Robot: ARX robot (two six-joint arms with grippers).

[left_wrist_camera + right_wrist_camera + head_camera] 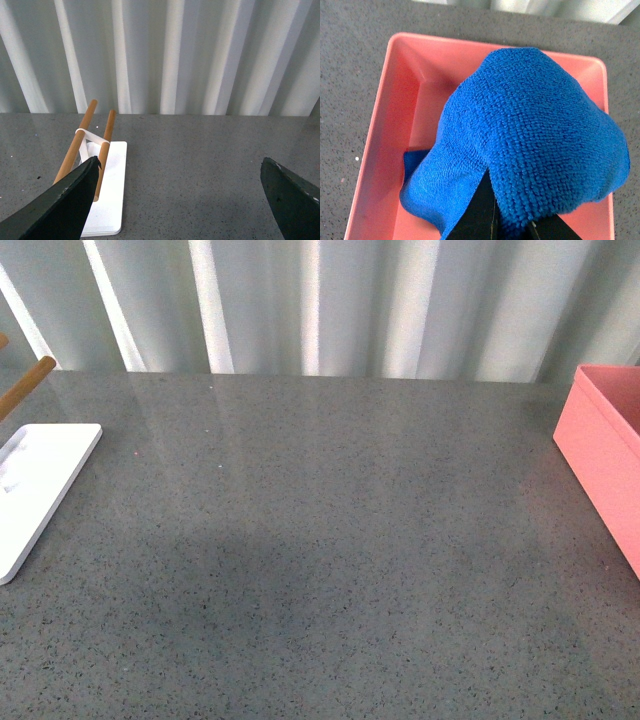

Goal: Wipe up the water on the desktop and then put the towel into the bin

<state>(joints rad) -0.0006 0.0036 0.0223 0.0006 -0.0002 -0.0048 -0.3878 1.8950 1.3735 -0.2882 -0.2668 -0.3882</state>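
front view: the glossy dark-grey speckled stone-like desktop (330, 540) fills the frame, with no arm showing. the salmon-pink rectangular plastic bin (608, 450) stands at the 3 o'clock edge, cut off by the frame. a flat white tray (40, 490) lies at the 9 o'clock edge, with a wooden rod end (25, 385) above it. a pale corrugated wall (320, 300) runs along 12 o'clock.

left wrist view: the left gripper (182, 200) has its dark fingers (60, 205) spread wide with nothing between them, above bare desktop. the white tray carries two slanted wooden rods (87, 145).

right wrist view: the right gripper (512, 225) is clamped on the bright blue fuzzy microfibre towel (530, 145), which drapes in a mound over the bin; its lower end lies on the bin floor.
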